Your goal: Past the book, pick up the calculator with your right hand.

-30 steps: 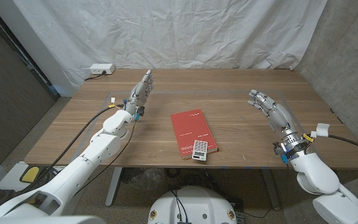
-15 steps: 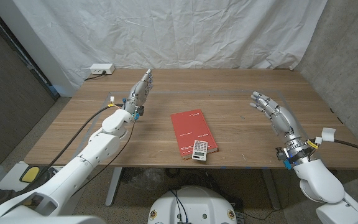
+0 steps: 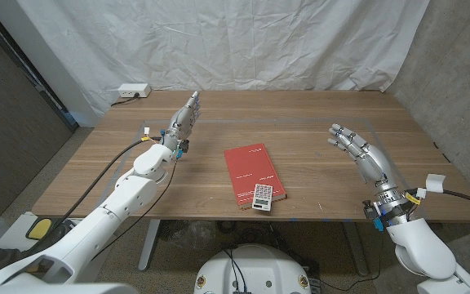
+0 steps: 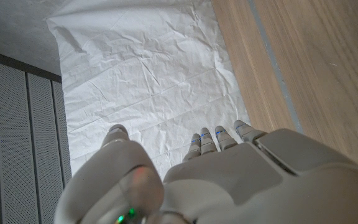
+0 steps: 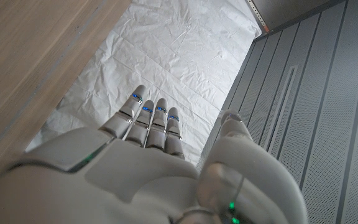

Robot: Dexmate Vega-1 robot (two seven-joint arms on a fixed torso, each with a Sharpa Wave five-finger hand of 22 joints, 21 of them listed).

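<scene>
A red book [image 3: 254, 173] lies in the middle of the wooden table [image 3: 317, 122]. A small grey calculator [image 3: 263, 197] rests on the book's near right corner, close to the table's front edge. My right hand [image 3: 359, 153] is raised over the table's right side, fingers spread and empty, well to the right of the calculator. Its palm side shows in the right wrist view [image 5: 148, 168] with fingers straight. My left hand [image 3: 184, 121] stands upright at the back left, fingers extended, holding nothing; the left wrist view shows its palm side.
A white power strip [image 3: 134, 91] lies at the table's far left corner. A white sheet [image 3: 243, 41] hangs behind the table. Thin tape lines [image 3: 357, 122] mark the tabletop.
My right hand has drawn back toward the table's near right edge. The left hand, book and calculator have stayed put.
</scene>
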